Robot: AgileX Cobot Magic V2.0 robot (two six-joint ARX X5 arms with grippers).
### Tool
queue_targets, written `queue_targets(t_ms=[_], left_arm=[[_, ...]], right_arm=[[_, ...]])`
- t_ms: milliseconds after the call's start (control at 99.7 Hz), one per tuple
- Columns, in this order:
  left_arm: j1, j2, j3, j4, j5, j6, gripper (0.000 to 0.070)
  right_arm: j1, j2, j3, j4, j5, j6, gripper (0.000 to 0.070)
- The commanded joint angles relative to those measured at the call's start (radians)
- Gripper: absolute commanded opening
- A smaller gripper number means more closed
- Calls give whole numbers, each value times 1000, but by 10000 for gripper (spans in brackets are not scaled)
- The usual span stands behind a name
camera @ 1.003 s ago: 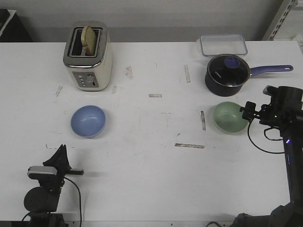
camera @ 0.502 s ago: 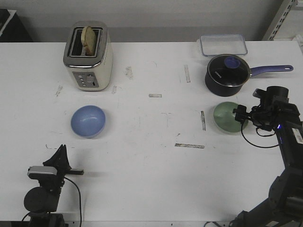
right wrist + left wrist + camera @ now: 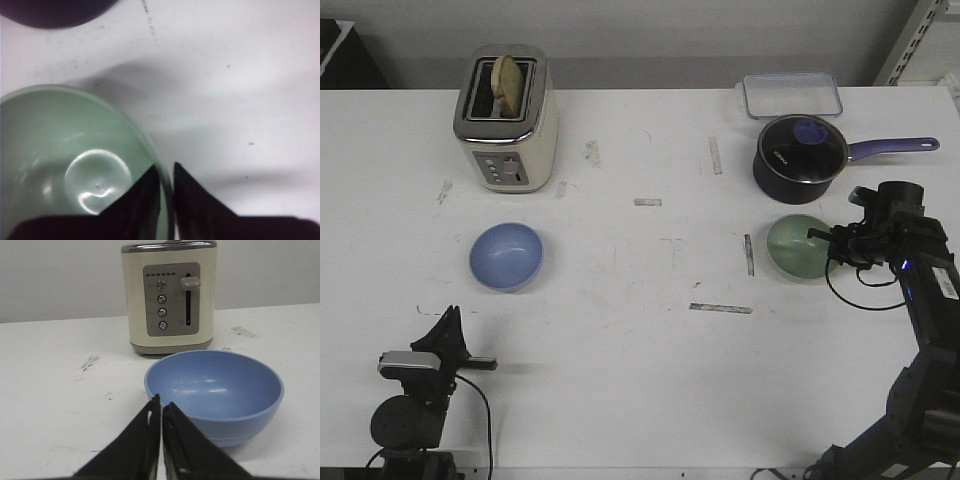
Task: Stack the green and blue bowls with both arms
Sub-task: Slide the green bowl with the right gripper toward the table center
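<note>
Right gripper [image 3: 166, 187] pinches the thin rim of the green bowl [image 3: 798, 247] near the saucepan [image 3: 801, 158], and that smooth wall may slip or tilt on lifting, while the left gripper [image 3: 161, 427] sits nearly closed, empty, in front of the blue bowl [image 3: 215, 395] on the bench [image 3: 640, 330].

Left gripper [image 3: 161, 412] low at the near edge, arm folded, fingers pressed together — nothing between them. Right gripper [image 3: 166, 176] reaching inward from the right side — fingers pinching a green bowl [image 3: 65, 165] rim.
</note>
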Motion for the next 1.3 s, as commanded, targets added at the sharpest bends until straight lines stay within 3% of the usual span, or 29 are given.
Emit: queue_targets(t_ms=[0,211,371,552,773,983,1294], left_arm=[[0,-2,-21,16,0,5,1],[0,-2,-21,16,0,5,1],[0,-2,-21,16,0,5,1],[0,-2,-21,16,0,5,1],[0,-2,-21,16,0,5,1],[0,-2,-21,16,0,5,1],[0,-2,-21,16,0,5,1]], right_arm=[[1,6,17,10,-2,6,3],[17,-100,18,13,-6,79,3],[106,-177,18,59,0,164,3],[302,-193,17,89,6,347,3],[601,-140,17,115,138,429,3],[795,-57,17,132,195,552,3],[851,27,17,141,215,581,3]])
